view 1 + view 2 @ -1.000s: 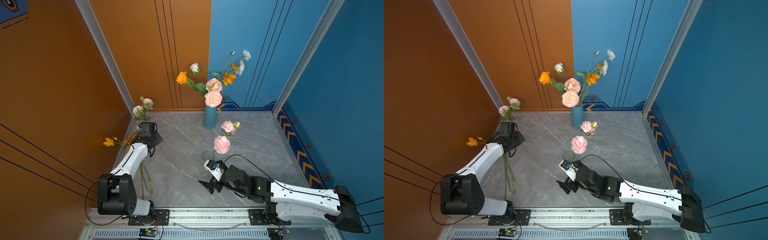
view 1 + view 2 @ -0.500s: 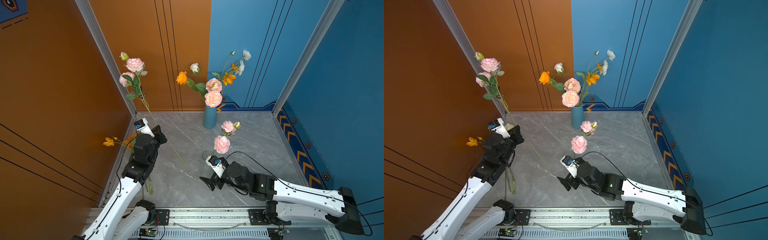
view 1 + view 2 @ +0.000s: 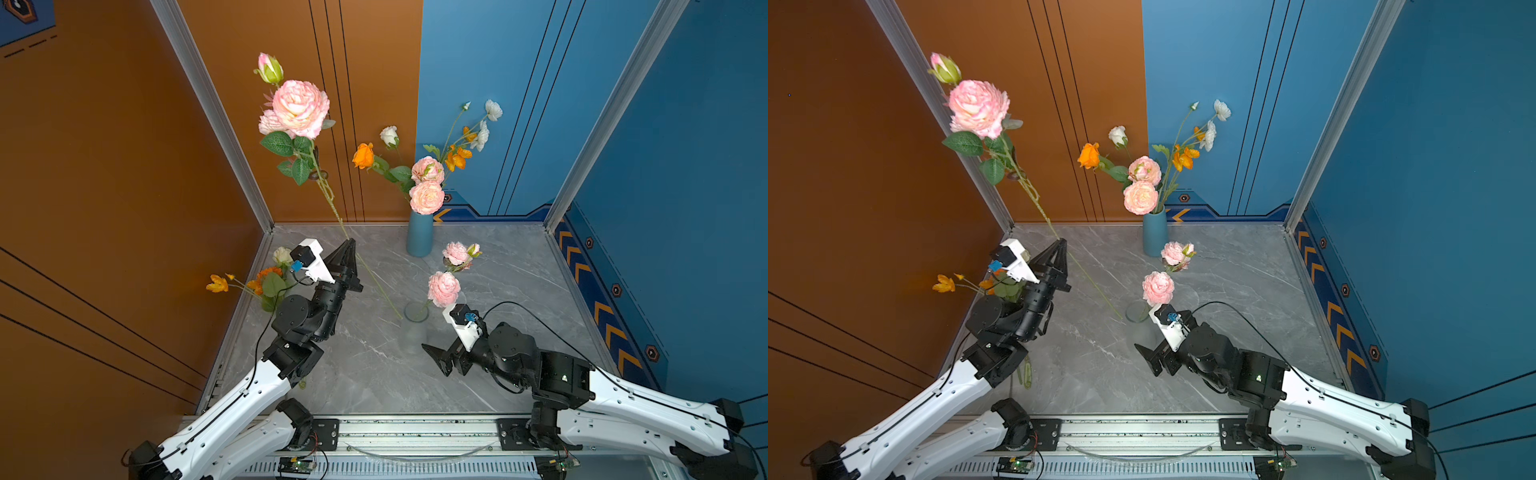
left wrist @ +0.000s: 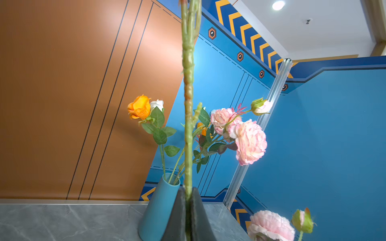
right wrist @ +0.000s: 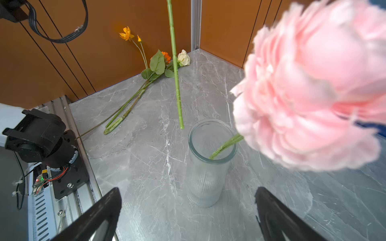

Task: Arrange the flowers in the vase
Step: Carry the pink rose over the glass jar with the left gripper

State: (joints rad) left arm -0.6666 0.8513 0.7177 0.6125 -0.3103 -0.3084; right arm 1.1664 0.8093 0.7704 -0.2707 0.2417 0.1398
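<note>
Flower [image 3: 300,109], ruffled pink bloom on knobbly green stem, pinched mid-stem in the upraised left end effector [image 3: 350,246], tilted over the veined grey worktop [image 3: 374,374], cut end near the ribbed clear-glass vase [image 5: 205,177]; right end effector [image 3: 438,359] low, jaws wide, empty.
</note>
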